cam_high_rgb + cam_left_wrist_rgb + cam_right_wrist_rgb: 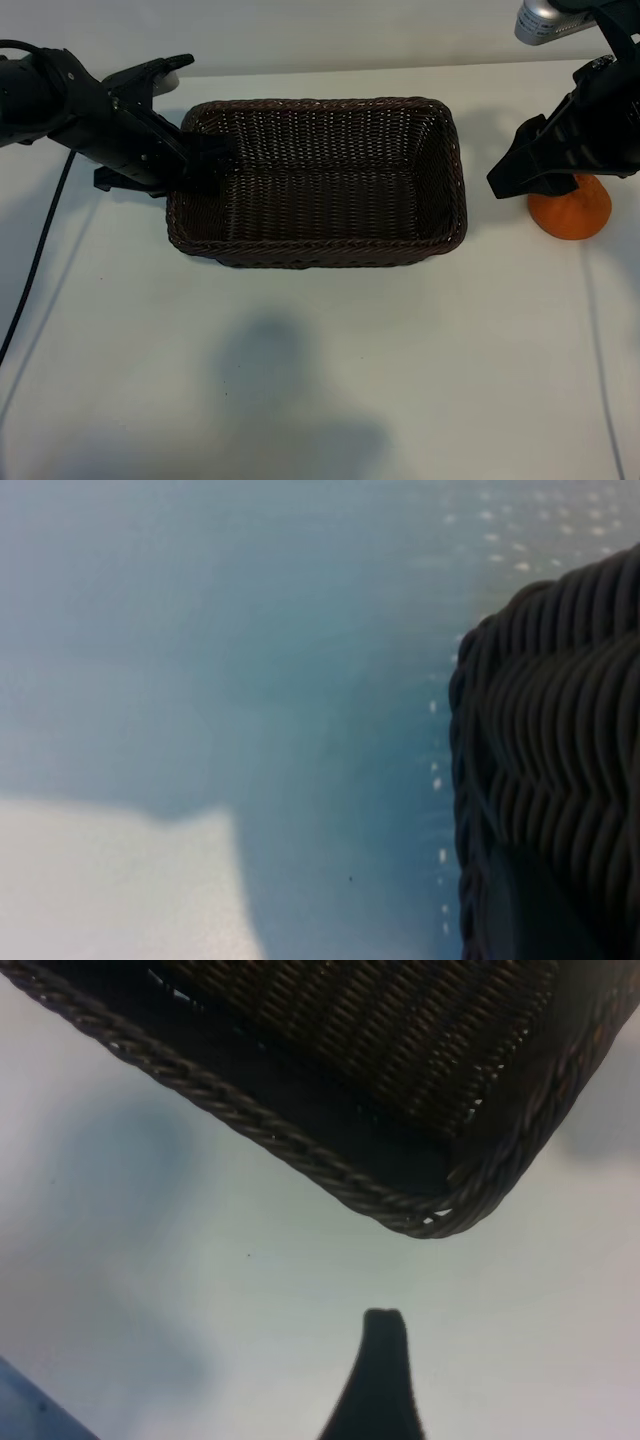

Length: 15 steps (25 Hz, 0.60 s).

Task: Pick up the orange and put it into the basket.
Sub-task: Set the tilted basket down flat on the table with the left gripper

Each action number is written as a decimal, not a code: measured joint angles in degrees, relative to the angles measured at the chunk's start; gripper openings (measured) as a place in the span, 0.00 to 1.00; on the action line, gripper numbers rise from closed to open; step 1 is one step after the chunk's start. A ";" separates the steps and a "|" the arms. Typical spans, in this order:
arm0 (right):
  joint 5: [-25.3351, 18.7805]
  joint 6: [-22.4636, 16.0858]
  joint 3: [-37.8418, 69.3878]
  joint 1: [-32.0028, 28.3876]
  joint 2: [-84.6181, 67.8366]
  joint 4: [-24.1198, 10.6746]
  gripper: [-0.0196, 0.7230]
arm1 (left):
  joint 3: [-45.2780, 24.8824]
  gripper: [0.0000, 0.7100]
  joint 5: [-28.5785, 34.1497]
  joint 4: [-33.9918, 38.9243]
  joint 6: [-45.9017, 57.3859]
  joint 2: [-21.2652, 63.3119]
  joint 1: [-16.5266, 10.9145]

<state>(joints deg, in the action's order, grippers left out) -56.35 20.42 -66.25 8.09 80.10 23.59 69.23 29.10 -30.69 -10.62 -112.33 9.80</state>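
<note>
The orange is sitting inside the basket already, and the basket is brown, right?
Not quite. The exterior view shows the orange on the table, outside the basket, beside its right end and partly behind the right gripper. The basket is brown.

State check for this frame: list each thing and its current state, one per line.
orange: on the table right of the basket, not gripped.
basket: upright on the table, nothing inside.
left gripper: at the basket's left rim, jaws nearly closed.
right gripper: jaws open, beside the orange, holding nothing.
</note>
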 joint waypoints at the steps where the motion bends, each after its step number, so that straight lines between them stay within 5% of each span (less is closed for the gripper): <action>1: 0.00 0.00 0.00 0.00 0.00 0.00 0.83 | 0.02 0.20 0.00 -0.09 0.00 -0.29 0.00; 15: 0.00 0.00 0.00 0.00 0.00 0.00 0.83 | 0.06 0.20 -0.16 -2.48 -1.49 -1.74 0.00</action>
<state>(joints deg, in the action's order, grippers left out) -56.35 20.42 -66.25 8.09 80.10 23.59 69.29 28.95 -33.17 -12.11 -114.07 9.80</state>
